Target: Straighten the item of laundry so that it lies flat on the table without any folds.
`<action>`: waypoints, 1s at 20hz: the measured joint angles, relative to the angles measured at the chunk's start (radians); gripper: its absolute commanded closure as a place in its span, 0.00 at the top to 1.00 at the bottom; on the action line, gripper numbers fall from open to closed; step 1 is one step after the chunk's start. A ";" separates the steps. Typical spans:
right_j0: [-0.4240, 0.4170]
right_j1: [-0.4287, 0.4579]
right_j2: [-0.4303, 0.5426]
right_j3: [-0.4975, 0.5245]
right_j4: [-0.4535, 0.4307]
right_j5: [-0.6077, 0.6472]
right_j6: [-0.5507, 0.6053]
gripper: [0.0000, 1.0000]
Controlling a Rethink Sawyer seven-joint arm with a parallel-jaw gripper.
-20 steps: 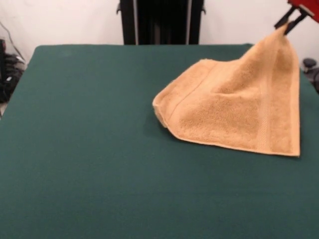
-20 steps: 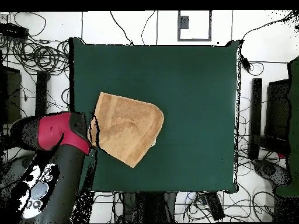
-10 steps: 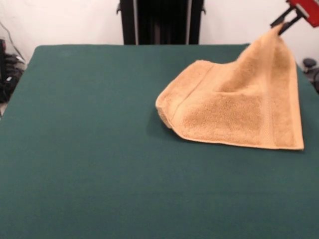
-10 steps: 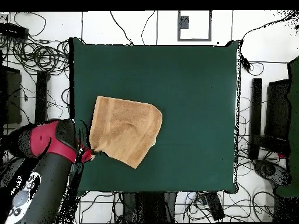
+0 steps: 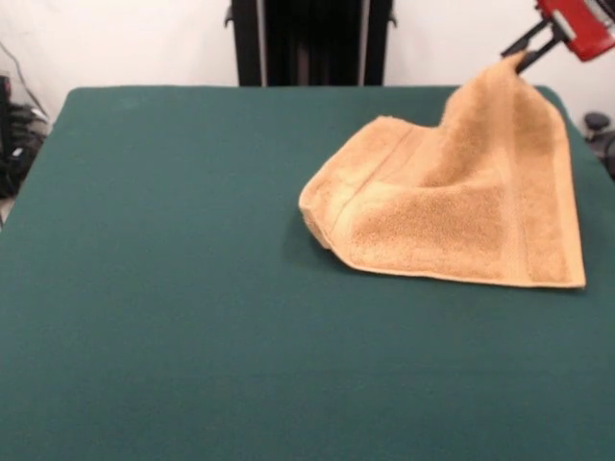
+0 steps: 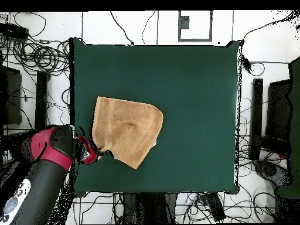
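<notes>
Jaws pinched on one corner of the towel [image 5: 452, 211], holding it up off the table [image 5: 173, 288] at the far right in front view. Gripper [image 5: 524, 48] sits at the frame's upper right, red body behind it. Towel's lifted corner peaks; cloth slopes down to the left and near, rest lying on the green surface. Left end is folded under, rounded. Overhead: gripper [image 6: 97, 153] at towel's lower-left corner, near the table's left edge.

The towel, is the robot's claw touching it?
Touching. In the front view the gripper pinches the raised corner of the towel, pulling it up off the table.
</notes>
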 measured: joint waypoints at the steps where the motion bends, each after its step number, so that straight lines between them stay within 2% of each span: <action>1: 0.002 0.003 -0.004 0.000 0.000 -0.001 0.005 0.00; 7: 0.018 0.039 -0.046 0.000 0.000 -0.001 0.062 0.00; 20: 0.018 0.060 -0.067 -0.004 0.000 -0.001 0.065 0.00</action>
